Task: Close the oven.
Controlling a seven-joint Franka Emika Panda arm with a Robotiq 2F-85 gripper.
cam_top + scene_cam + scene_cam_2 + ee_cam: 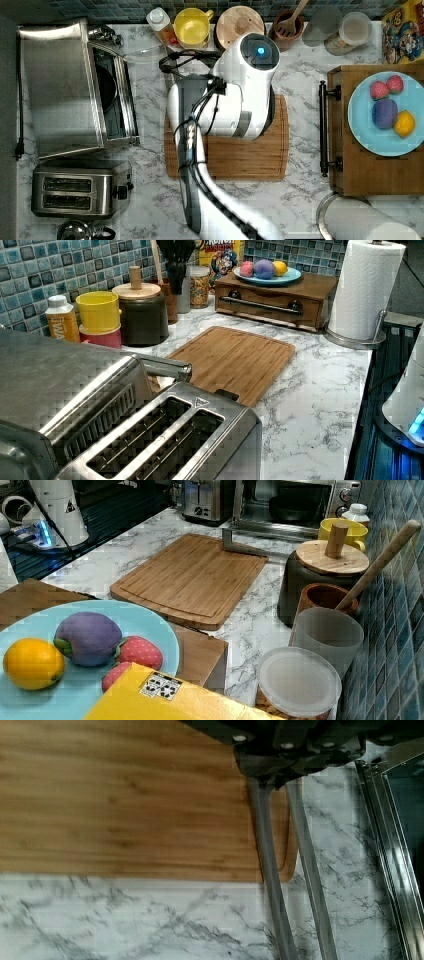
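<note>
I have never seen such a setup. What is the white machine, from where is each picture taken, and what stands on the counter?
The white machine is a robot arm. One picture looks down, two look across the marble counter from either end, and one comes from a camera on the arm's wrist. There the tool hangs over the edge of a wooden cutting board, fingers apart, holding nothing. On the counter stand a large stainless-steel toaster oven, its glass door open, and a two-slot steel toaster. A light-blue plate of toy fruit rests on a wooden box.
</note>
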